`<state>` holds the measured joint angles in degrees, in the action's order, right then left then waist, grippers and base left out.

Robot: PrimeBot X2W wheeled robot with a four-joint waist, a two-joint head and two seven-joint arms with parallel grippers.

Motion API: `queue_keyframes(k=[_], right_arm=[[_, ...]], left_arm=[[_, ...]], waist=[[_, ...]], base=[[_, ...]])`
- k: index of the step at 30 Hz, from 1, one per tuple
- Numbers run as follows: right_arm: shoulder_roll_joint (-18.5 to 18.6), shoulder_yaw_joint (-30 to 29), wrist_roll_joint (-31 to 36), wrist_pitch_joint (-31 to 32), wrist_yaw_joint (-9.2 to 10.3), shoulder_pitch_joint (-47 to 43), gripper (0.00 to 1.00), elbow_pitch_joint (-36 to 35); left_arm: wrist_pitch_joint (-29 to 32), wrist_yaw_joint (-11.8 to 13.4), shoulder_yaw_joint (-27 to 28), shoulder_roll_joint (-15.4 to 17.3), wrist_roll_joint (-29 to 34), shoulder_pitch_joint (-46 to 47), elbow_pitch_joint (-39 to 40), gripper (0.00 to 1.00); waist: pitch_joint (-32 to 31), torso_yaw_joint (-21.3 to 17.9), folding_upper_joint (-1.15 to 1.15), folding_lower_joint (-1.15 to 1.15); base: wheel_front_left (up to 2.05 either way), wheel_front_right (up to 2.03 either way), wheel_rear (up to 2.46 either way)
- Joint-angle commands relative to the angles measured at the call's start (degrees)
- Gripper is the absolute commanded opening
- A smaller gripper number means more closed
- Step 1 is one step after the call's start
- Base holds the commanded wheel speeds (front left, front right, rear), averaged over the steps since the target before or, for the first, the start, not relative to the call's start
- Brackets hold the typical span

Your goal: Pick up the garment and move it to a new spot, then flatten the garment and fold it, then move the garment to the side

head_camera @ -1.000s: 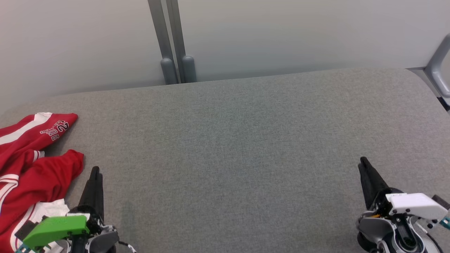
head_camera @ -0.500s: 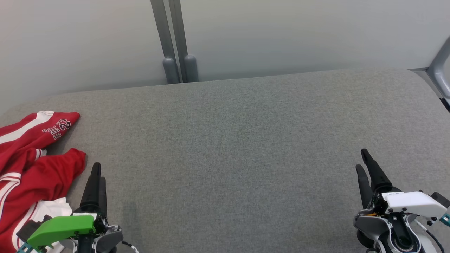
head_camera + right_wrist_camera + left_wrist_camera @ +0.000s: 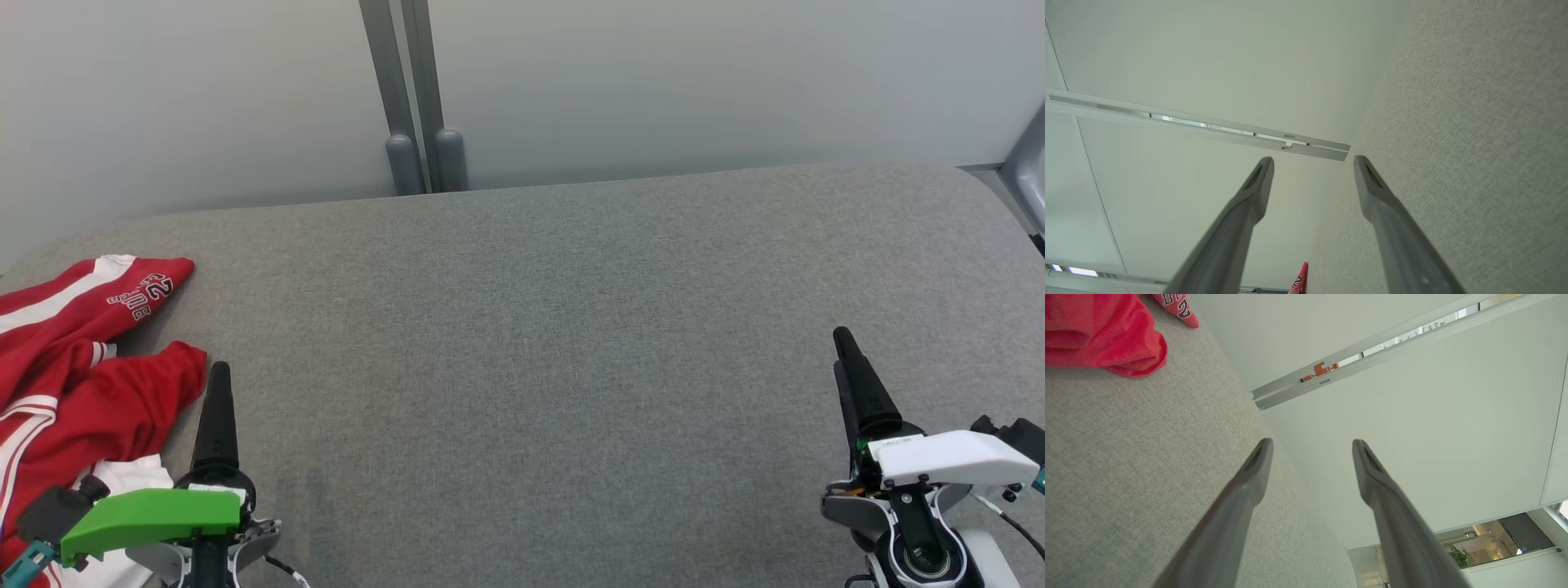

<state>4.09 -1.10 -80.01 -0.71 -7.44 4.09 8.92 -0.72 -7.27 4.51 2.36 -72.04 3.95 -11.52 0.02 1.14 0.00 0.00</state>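
Note:
A crumpled red garment (image 3: pixel 82 384) with white stripes and white lettering lies at the left end of the grey fabric surface (image 3: pixel 539 327). My left gripper (image 3: pixel 219 376) hovers just right of its nearest fold, apart from it. In the left wrist view the left gripper (image 3: pixel 1311 444) stands open and empty, with the garment (image 3: pixel 1102 335) at the upper left. My right gripper (image 3: pixel 842 341) is far to the right over bare fabric. The right wrist view shows the right gripper (image 3: pixel 1312 160) open and empty, with a tip of the garment (image 3: pixel 1300 281) far off.
A pale wall rises behind the surface, with two grey posts (image 3: pixel 424 155) at its back edge. A grey metal frame (image 3: pixel 1024 171) stands at the right corner. Bare grey fabric stretches between the two grippers.
The camera has shifted slightly, sliding the picture right. Both grippers have risen a little higher over the surface. The right wrist has turned, so its fingers now overlap. The garment lies as before.

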Motion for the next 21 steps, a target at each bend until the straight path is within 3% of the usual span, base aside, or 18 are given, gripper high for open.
queue_keyframes(k=[1, 13, 21], right_arm=[[0.7, 0.3, 2.3, -0.7, -0.03, 0.5, 1.0, -1.6], [1.3, 1.7, 16.5, -3.2, -0.03, 0.6, 1.0, -3.8], [2.5, 2.4, 29.7, -4.7, -0.04, 0.9, 1.0, -5.0]], left_arm=[[-0.7, 0.0, -0.3, 0.4, 3.4, 0.7, 1.5, 1.0], [-3.2, 3.9, -3.5, 0.4, 19.8, -0.2, 3.5, 1.0], [-4.7, 6.6, -6.2, 0.6, 31.2, -0.2, 3.8, 1.0]], waist=[[0.0, 0.1, 0.0, 0.0], [-0.2, 0.5, 0.0, 0.0], [-0.2, 1.0, 0.0, 0.0]], base=[[0.0, 0.0, 0.0], [0.0, 0.0, 0.0], [0.0, 0.0, 0.0]])
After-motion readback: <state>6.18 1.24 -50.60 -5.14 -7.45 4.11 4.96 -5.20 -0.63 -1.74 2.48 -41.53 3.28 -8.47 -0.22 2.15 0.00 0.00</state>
